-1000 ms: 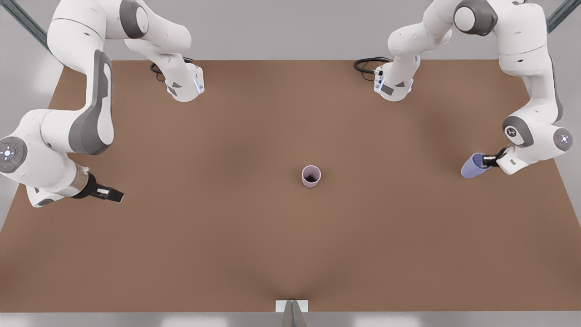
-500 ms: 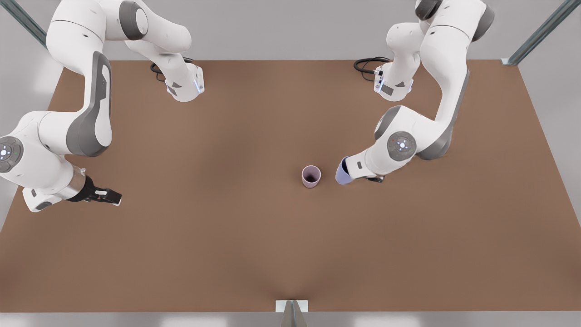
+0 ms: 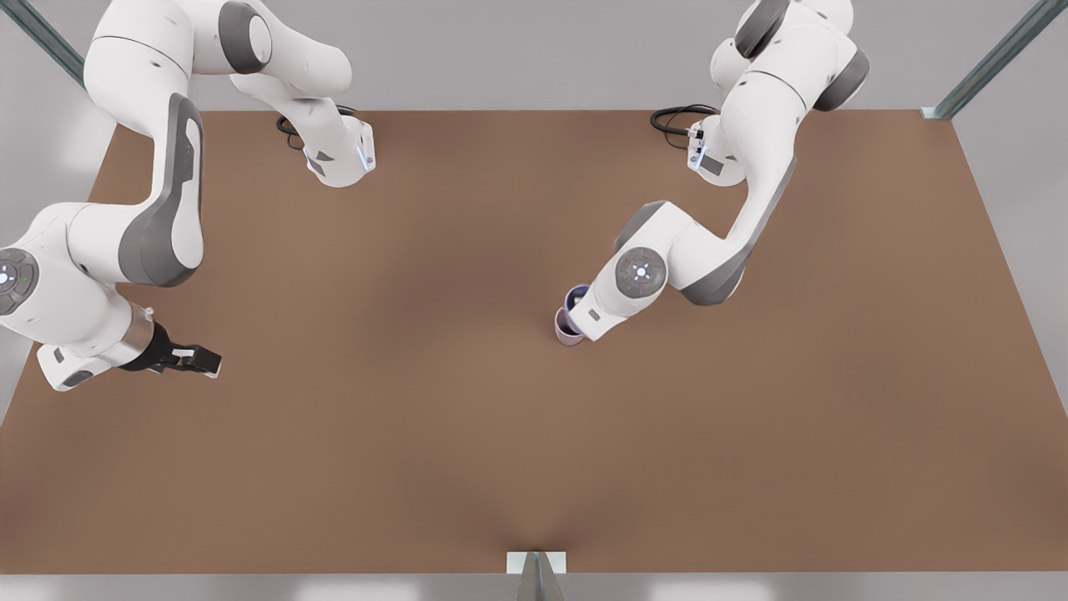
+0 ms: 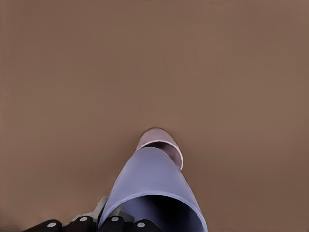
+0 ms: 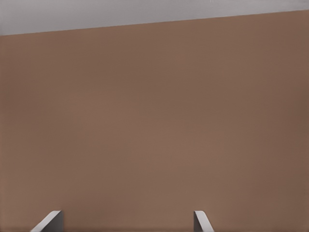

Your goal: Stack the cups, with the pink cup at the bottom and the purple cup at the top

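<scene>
Purple cup [image 4: 153,186], gripped by the left end effector [image 4: 104,224], hung tilted directly over the pink cup [image 3: 567,332] standing mid-desk [image 3: 417,459]. Right end effector [image 3: 200,361] waited with fingers spread at the front view's left, well apart.

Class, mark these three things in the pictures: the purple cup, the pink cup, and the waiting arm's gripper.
purple cup [image 4: 149,181]: left wrist view, on its outer side wall.
pink cup [image 4: 153,136]: left wrist view, on its rim beyond the purple cup.
right gripper [image 3: 198,361]: front view's left, at its fingertips, open above the table.
</scene>
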Robot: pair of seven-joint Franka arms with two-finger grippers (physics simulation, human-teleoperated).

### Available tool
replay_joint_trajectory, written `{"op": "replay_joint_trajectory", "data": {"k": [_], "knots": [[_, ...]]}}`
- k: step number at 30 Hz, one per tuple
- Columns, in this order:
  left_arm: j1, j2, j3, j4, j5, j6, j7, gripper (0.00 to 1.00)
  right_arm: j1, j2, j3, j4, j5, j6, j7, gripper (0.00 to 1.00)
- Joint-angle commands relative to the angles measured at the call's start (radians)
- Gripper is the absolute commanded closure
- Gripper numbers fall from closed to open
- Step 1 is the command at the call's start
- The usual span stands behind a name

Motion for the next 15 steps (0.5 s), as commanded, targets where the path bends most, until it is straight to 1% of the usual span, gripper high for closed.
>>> {"op": "replay_joint_trajectory", "data": {"k": [1,8,15], "knots": [[0.000,0.003,0.001,0.000,0.011,-0.001,-0.514,0.79,-0.001,-0.002,0.000,0.001,0.002,-0.001,-0.036,0.00],[0.000,0.031,0.000,0.000,0.011,0.030,-0.517,0.79,-0.067,-0.008,-0.002,0.031,0.002,-0.012,-0.036,0.00],[-0.017,0.031,-0.011,-0.015,-0.001,0.009,-0.523,0.79,-0.077,-0.007,-0.002,0.045,0.002,-0.001,-0.037,0.00]]}}
